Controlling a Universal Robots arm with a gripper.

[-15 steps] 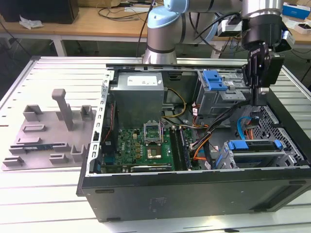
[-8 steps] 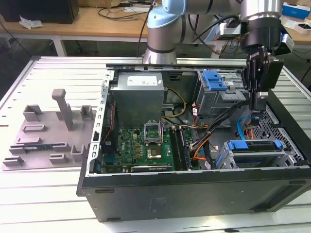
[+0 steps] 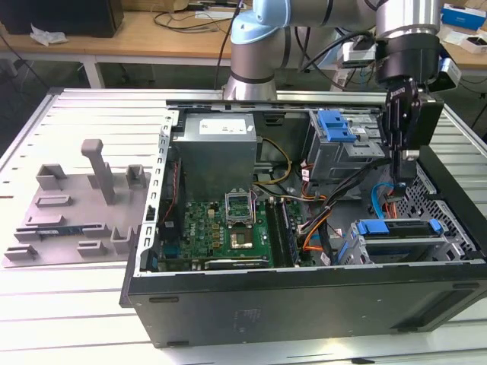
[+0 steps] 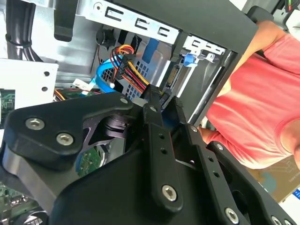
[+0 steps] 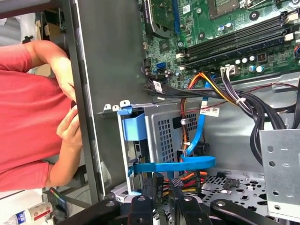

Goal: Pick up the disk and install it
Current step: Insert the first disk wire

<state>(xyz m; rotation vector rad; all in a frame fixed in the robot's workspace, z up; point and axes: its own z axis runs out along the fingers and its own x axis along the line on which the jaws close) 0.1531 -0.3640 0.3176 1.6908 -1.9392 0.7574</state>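
Hand (image 3: pixel 404 176) hangs beside the silver rectangular blue-bracketed disk (image 3: pixel 399 237), lying flat in the black metal computer case (image 3: pixel 304 296); whether it grips anything I cannot tell.

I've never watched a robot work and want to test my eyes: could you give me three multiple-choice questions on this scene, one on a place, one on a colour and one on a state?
1. In the exterior view, where does the pincer hang?
A) over the grey tray
B) over the wooden bench
C) over the computer case, at that view's right

2. What colour is the bracket framing the disk?
A) blue
B) red
C) yellow

3. How is the computer case?
A) shut
B) open, circuit board showing
C) wrapped in plastic

Answers:
1 C: the pincer hangs at the case's right end, by the disk.
2 A: the bracket along the disk's edge is plainly blue.
3 B: the green circuit board lies bare to the camera.
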